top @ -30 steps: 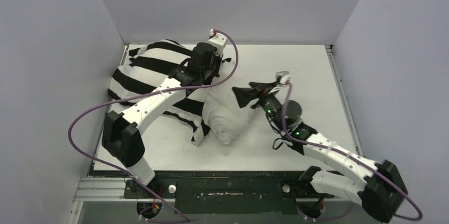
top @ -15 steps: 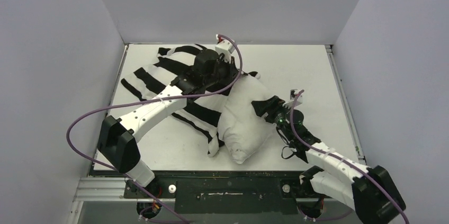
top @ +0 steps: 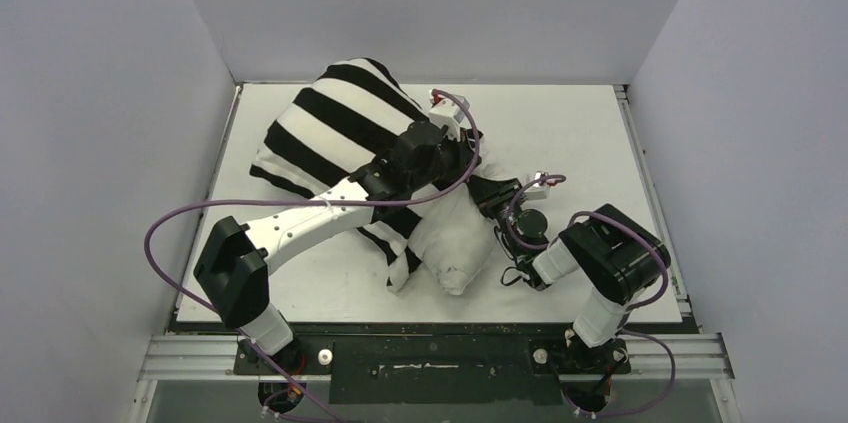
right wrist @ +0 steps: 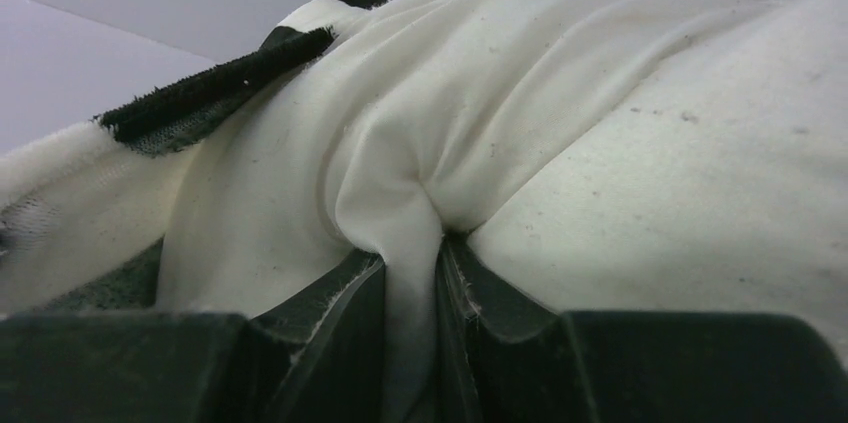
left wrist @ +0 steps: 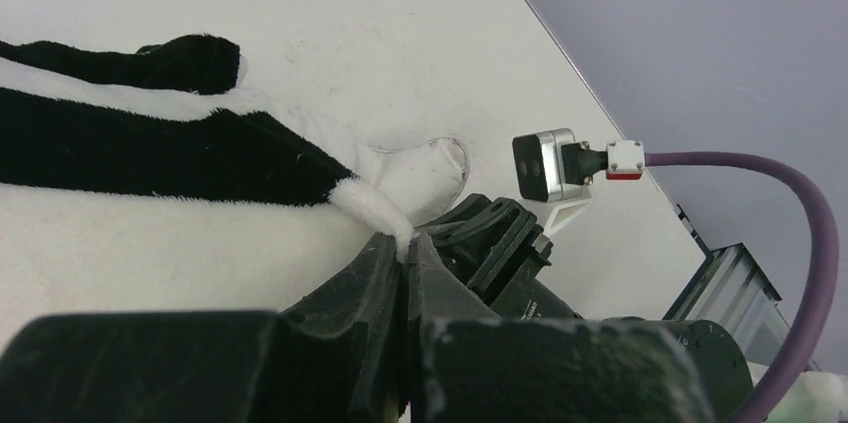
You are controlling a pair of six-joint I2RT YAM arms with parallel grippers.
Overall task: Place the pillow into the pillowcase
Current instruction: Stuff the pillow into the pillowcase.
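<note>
We are pinching the white-edged hem of the striped pillowcase (top: 335, 128) with our left claw (left wrist: 402, 246), its fingers pressed together on the cloth. Most of the pillowcase is bulging up behind and to the left of that claw. Our right claw (right wrist: 410, 278), just in front of the left one, is clamping a fold of the off-white pillow (top: 452, 243). The pillow's bulk is rising ahead of and above this claw, and the pillowcase's black-and-white edge is draping over it to the claw's left.
</note>
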